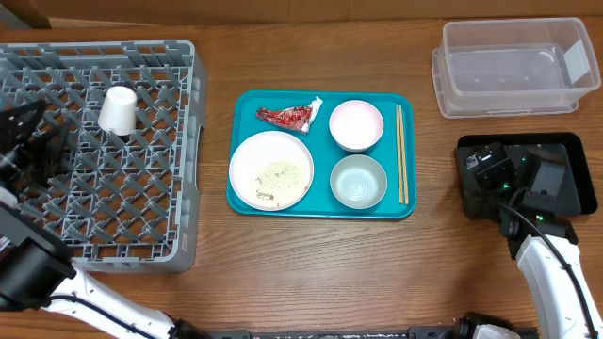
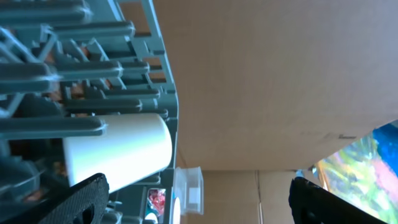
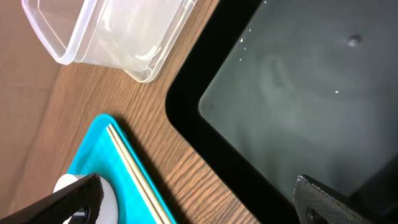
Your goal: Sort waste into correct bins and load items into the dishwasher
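The grey dish rack (image 1: 141, 188) stands at the left with the small white cup (image 1: 119, 109) in it. My left gripper (image 1: 33, 127) is over the rack's left side, open and empty; its wrist view (image 2: 199, 202) shows the cup (image 2: 118, 149) just ahead. On the teal tray (image 1: 320, 202) lie the red wrapper (image 1: 290, 116), the white plate (image 1: 247, 165) with crumbs (image 1: 280, 174), the pink bowl (image 1: 356, 125), the grey-blue bowl (image 1: 358, 181) and the chopsticks (image 1: 400, 153). My right gripper (image 1: 488, 168) hangs open and empty over the black tray (image 1: 570, 193).
The clear tub (image 1: 513, 66) stands at the back right, just behind the black tray. The right wrist view shows my open jaws (image 3: 199, 205) over the black tray's (image 3: 298, 81) left edge, the tub (image 3: 112, 31), the chopsticks (image 3: 134, 168) and the teal tray's edge (image 3: 93, 149).
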